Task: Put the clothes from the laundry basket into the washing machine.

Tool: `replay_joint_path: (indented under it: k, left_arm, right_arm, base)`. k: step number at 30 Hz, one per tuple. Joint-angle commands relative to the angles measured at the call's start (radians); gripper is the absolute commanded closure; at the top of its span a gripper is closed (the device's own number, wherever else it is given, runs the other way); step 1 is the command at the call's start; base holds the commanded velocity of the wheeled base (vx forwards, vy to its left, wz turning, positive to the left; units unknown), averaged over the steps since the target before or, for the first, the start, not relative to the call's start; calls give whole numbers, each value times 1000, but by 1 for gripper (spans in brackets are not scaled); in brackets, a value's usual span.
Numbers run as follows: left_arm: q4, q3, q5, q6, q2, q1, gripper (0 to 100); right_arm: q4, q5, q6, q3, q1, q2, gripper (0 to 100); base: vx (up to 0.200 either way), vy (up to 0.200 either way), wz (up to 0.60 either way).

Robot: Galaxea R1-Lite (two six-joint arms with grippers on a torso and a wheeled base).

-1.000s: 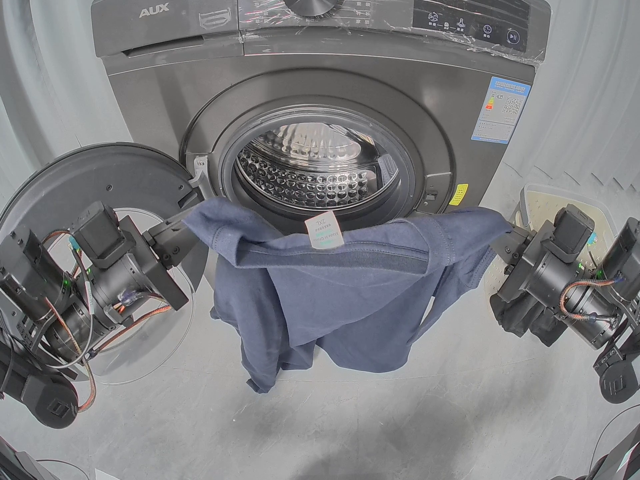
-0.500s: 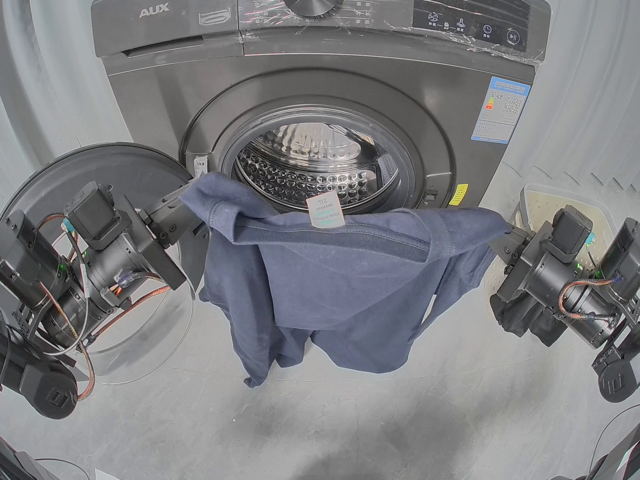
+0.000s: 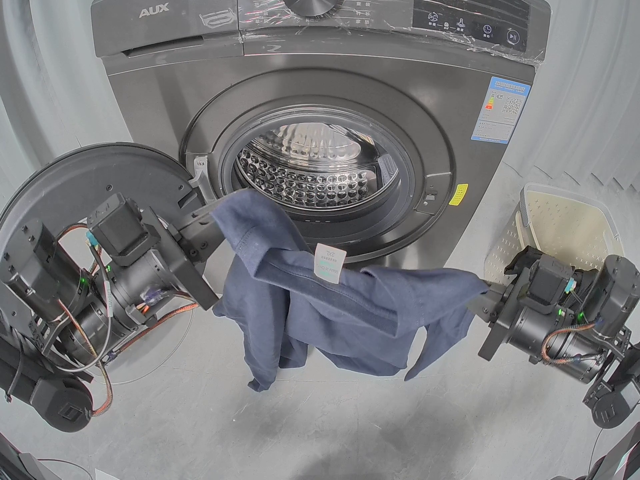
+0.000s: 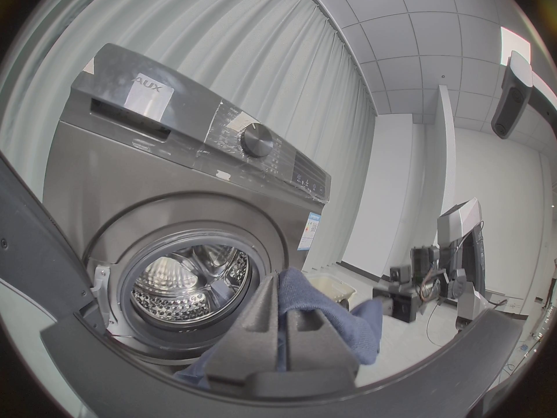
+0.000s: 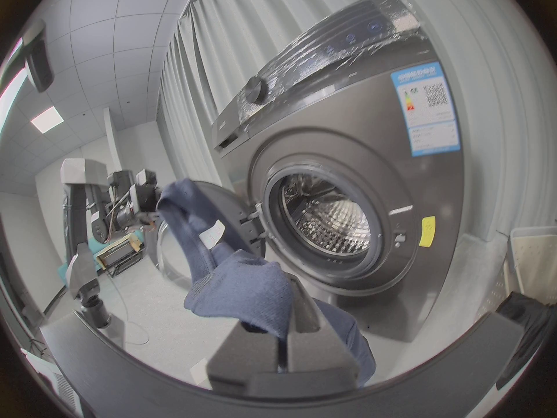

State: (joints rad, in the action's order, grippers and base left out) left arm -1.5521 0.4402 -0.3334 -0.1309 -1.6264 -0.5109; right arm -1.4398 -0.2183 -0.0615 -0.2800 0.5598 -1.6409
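A blue shirt [image 3: 347, 301] is held stretched before the washing machine [image 3: 300, 81], clamped by the left hand [image 3: 215, 213] and right hand [image 3: 479, 296].

The head camera looks forward and steeply down onto the dark grey front-loading washing machine [image 3: 313, 88], near enough that its front spans most of the frame. The left wrist camera sits low at the machine's left, sighting along the left gripper [image 4: 283, 320] and up at the round steel drum opening [image 4: 185, 283]. The right wrist camera mirrors it from the right, over the right gripper [image 5: 285, 320]. All three share that opening and the navy blue cloth garment [image 3: 347, 301] — both wrist views also catch the white panelled ceiling [image 4: 418, 36].
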Motion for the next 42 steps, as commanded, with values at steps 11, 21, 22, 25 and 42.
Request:
replay_joint_path:
  k: [11, 21, 22, 25, 42]
  left_arm:
    - [1, 95, 33, 5, -33, -71, 100]
    - [1, 95, 34, 5, -27, -84, 100]
    - [1, 91, 34, 5, -27, -86, 100]
    - [0, 91, 34, 7, -26, -86, 100]
    - [0, 98, 33, 5, -24, -86, 100]
  right_arm:
    - [-48, 4, 5, 142, 117, -152, 0]
    - [-54, 7, 2, -36, 134, -330, 0]
    - [-54, 7, 3, -88, 138, -364, 0]
    - [-54, 8, 3, -174, 146, -427, 0]
    - [-54, 42, 8, -337, 189, -591, 0]
  base:
    - [0, 0, 0]
    - [0, 0, 0]
    - [0, 0, 0]
    - [0, 0, 0]
    - [0, 0, 0]
